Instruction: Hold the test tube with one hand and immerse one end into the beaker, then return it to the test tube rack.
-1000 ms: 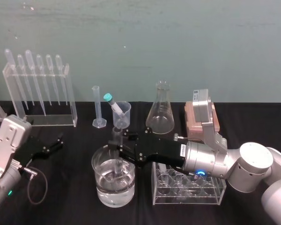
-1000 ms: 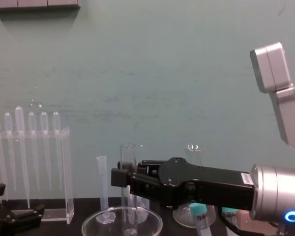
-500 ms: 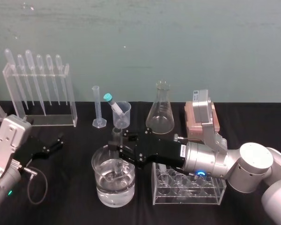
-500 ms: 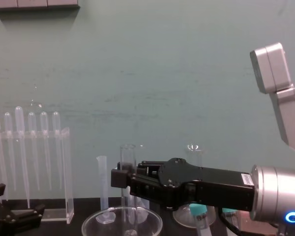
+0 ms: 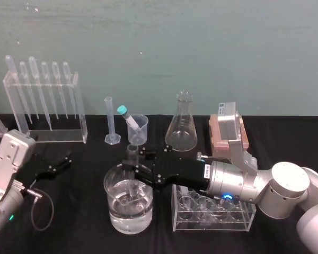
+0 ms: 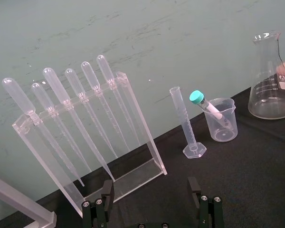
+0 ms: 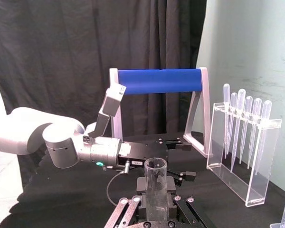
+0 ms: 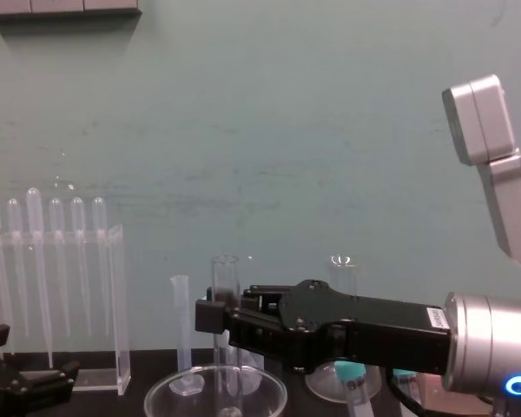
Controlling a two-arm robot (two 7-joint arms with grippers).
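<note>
Right gripper (image 5: pixel 133 170) clamps the tube (image 5: pixel 132 153), end dipped in beaker (image 5: pixel 115 211); return to rack (image 5: pixel 212 221) beside beaker remains; left gripper (image 5: pixel 63 163) idle, fingers spread

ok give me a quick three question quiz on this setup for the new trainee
1. True or false: the test tube is lying flat on the table.
2. Where is the test tube's lower end? A) inside the beaker B) inside the conical flask C) inside the small clear cup
3. Short answer: which gripper grips the test tube, and how does the other one stand?

Key
1. False: it is held upright.
2. A
3. The right gripper is shut on the test tube. The left gripper rests at the left of the table, with its fingers open and holding nothing.
</note>
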